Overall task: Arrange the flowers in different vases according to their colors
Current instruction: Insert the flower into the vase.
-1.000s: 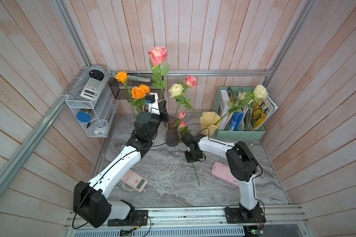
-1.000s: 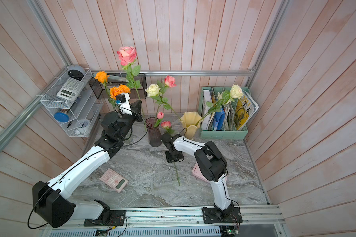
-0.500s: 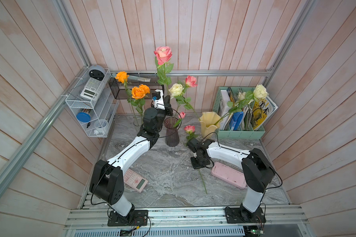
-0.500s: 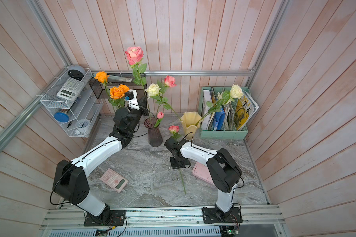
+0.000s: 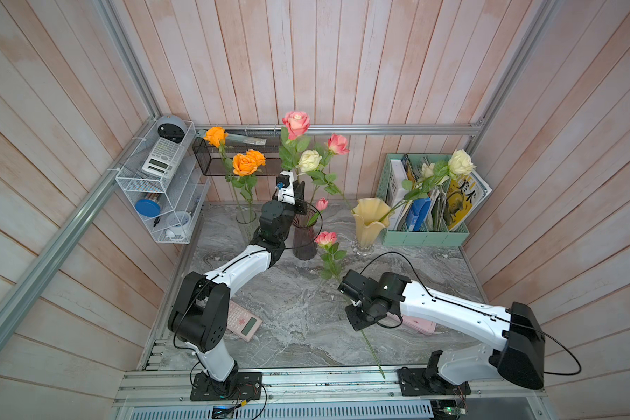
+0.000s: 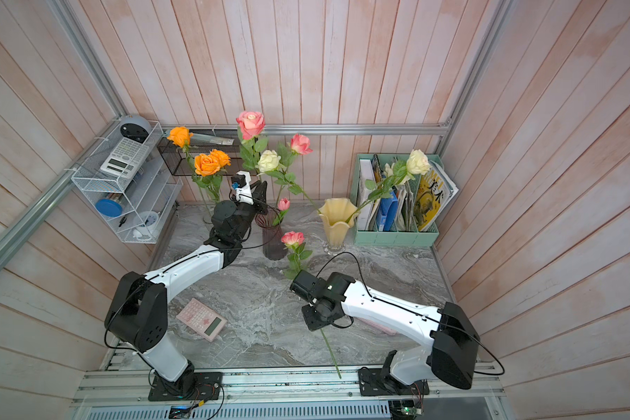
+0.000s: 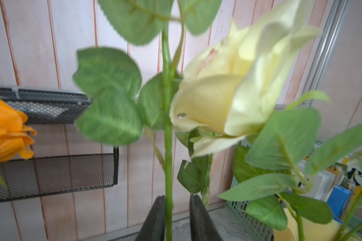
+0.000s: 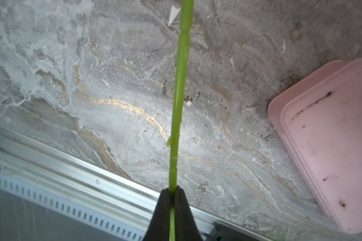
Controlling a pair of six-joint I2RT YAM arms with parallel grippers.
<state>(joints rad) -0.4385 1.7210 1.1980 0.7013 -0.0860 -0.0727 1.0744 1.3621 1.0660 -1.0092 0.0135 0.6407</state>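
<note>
rose stem (image 8: 180, 83) sits pinched in right gripper (image 8: 172, 191).

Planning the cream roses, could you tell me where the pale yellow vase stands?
In both top views the pale yellow vase stands rear right, between the purple vase and the mint-green file holder.

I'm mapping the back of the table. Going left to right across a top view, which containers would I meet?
White wire shelf → clear glass vase → dark purple vase → pale yellow vase → mint-green file holder.
</note>
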